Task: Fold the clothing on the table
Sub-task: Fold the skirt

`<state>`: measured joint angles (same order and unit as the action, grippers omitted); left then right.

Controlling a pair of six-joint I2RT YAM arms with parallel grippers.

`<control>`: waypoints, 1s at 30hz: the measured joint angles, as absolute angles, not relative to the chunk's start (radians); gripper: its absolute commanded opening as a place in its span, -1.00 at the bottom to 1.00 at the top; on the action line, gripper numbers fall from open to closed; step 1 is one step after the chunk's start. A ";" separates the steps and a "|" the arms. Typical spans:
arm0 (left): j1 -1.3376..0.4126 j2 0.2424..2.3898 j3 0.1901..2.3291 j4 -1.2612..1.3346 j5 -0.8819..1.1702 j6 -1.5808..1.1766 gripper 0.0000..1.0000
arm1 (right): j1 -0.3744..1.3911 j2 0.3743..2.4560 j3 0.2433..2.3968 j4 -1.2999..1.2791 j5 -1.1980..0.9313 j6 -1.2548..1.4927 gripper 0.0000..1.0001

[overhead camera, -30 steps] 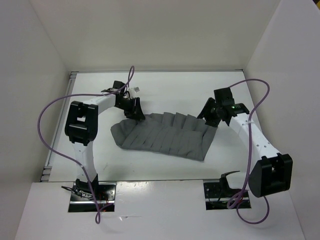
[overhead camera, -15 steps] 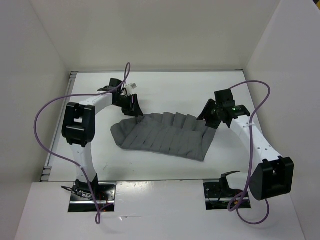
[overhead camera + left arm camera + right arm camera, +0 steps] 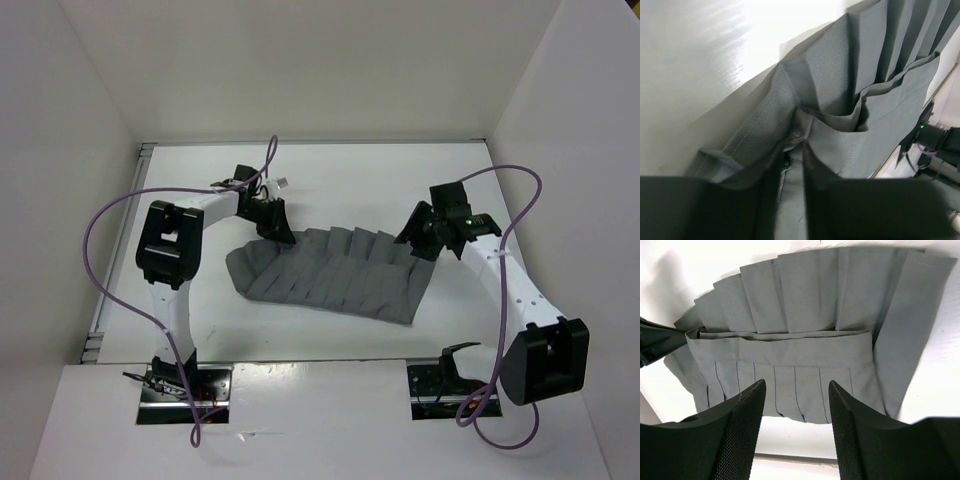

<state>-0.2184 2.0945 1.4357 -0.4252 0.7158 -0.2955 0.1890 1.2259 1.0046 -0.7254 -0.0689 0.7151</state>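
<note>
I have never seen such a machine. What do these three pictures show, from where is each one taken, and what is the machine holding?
This is a robot with two arms, each ending in a two-finger hand. The wide picture looks down from above and behind the arms; the other two come from small cameras on the wrists. A grey pleated skirt lies spread on the white table. The left hand pinches a bunched edge of the skirt between its fingers. The right hand is open over the skirt's other end, near the waistband, and holds nothing.
</note>
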 measured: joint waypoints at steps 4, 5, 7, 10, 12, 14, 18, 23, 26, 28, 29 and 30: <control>-0.226 2.095 1.436 -0.426 0.725 -0.299 -1.00 | 0.189 1.211 0.977 -0.725 -0.077 0.727 0.13; -0.227 2.095 1.436 -0.426 0.728 -0.298 -1.00 | 0.189 1.207 0.968 -0.724 -0.080 0.735 0.13; -0.227 2.094 1.436 -0.427 0.733 -0.297 -1.00 | 0.184 1.200 0.941 -0.722 -0.080 0.759 0.18; -0.228 2.084 1.434 -0.433 0.730 -0.297 -1.00 | 0.179 1.201 0.900 -0.728 -0.072 0.805 0.26; -0.228 2.061 1.428 -0.442 0.726 -0.299 -1.00 | 0.171 1.217 0.889 -0.739 -0.059 0.833 0.26; -0.228 2.030 1.421 -0.445 0.725 -0.300 -1.00 | 0.167 1.247 0.889 -0.739 -0.046 0.850 0.26; -0.228 1.979 1.420 -0.444 0.724 -0.300 -1.00 | 0.161 1.328 0.889 -0.739 -0.013 0.875 0.24; -0.228 1.969 1.418 -0.444 0.723 -0.300 -0.78 | 0.159 1.426 0.889 -0.739 0.023 0.884 0.24; -0.225 1.969 1.411 -0.444 0.726 -0.305 -0.55 | 0.159 1.470 0.889 -0.738 0.045 0.886 0.19; -0.222 1.969 1.404 -0.444 0.731 -0.313 -0.46 | 0.159 1.496 0.889 -0.735 0.051 0.887 0.03; -0.220 1.969 1.400 -0.445 0.734 -0.315 -0.44 | 0.159 1.508 0.889 -0.732 0.051 0.889 -0.09; -0.216 1.969 1.398 -0.445 0.736 -0.317 -0.44 | 0.159 1.519 0.889 -0.728 0.051 0.890 -0.46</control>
<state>-0.2161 1.9694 1.3979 -0.4450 0.7361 -0.3168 0.1589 1.5188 0.8890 -0.7277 0.0513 0.8902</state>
